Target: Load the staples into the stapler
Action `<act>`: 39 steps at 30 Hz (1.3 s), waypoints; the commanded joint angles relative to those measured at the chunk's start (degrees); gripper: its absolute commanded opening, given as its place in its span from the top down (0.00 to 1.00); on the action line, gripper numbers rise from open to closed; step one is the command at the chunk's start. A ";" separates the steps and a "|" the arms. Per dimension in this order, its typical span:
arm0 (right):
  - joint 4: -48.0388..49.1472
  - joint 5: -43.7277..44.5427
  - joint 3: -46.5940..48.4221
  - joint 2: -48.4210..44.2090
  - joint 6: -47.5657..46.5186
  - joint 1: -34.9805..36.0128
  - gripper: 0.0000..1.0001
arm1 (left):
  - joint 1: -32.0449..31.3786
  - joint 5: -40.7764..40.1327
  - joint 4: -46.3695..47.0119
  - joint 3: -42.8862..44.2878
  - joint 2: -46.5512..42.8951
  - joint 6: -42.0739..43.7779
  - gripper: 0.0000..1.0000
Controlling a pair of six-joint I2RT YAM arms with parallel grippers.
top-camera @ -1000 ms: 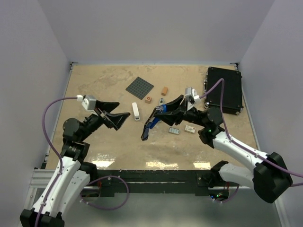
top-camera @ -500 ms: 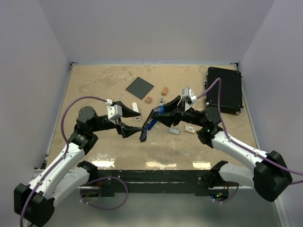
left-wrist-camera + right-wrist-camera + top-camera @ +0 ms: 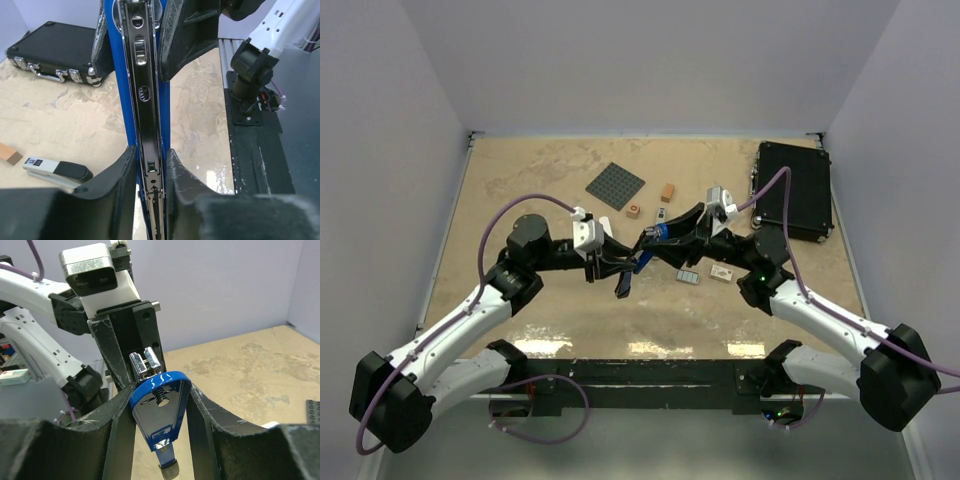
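Observation:
A blue stapler [image 3: 638,262] hangs opened in the air over the middle of the table. My right gripper [image 3: 160,407] is shut on its blue top arm [image 3: 159,410]. My left gripper [image 3: 150,172] has come in from the left, and its jaws press both sides of the metal magazine arm [image 3: 145,115]. The staples lie on the table under the right arm: a small whitish box [image 3: 722,272] and a grey tray piece [image 3: 688,277]. Nothing touches them.
A black case [image 3: 792,190] stands at the back right. A dark grey baseplate [image 3: 616,186] and two orange blocks [image 3: 667,192] [image 3: 633,210] lie behind the stapler. A second, white and black stapler [image 3: 57,170] rests on the table beside my left gripper.
The left arm swung in from the left side to the hanging stapler and its jaws went from wide open to closed on the magazine arm. The right arm kept still.

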 commanded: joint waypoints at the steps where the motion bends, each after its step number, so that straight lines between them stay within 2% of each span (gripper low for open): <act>1: 3.56 2.55 0.26 -2.98 -1.28 0.20 1.00 | -0.47 -2.22 -1.75 3.39 0.04 5.45 0.87; 3: 1.38 2.72 -0.44 -3.59 -2.07 0.29 1.00 | -0.47 -4.32 -5.34 4.36 -0.05 7.83 1.00; 5: -1.44 2.37 -0.53 -4.12 -3.12 0.29 1.00 | -0.47 -5.91 -9.04 6.28 0.04 12.39 1.00; 8: -8.20 2.11 -1.06 -5.17 -5.94 0.29 0.70 | -0.47 -10.04 -20.36 10.75 1.53 20.21 1.00; 9: -11.09 2.28 -1.32 -6.48 -7.25 0.29 0.55 | -0.47 -11.18 -26.83 12.00 2.14 22.50 1.00; 11: -14.62 3.85 -1.76 -8.33 -8.75 0.20 0.39 | -0.47 -14.25 -32.32 14.72 3.90 27.42 1.00; 12: -18.20 4.82 -2.02 -9.99 -10.32 0.20 0.27 | -0.47 -16.35 -36.87 15.43 4.43 28.75 1.00; 15: -24.97 8.86 -2.38 -13.08 -13.31 0.20 0.16 | -0.47 -19.44 -44.96 17.98 7.06 33.05 1.00; 21: -34.74 24.40 -2.82 -19.41 -15.26 0.20 0.06 | -3.62 -26.29 -52.63 18.95 11.63 37.45 1.00; 23: -36.08 26.88 -2.73 -20.37 -15.00 0.20 0.06 | -4.94 -27.09 -55.97 19.04 13.66 40.96 1.00; 28: -37.75 33.20 -3.26 -21.35 -13.24 0.29 0.06 | -9.60 -33.33 -57.83 18.07 18.49 43.34 1.00; 33: -42.13 44.37 -3.87 -19.95 -6.40 0.20 0.03 | -14.60 -42.19 -58.80 17.63 25.15 44.84 1.00; 39: -46.53 53.34 -3.52 -17.66 1.61 0.12 0.02 | -18.65 -47.56 -57.14 15.97 29.74 48.44 1.00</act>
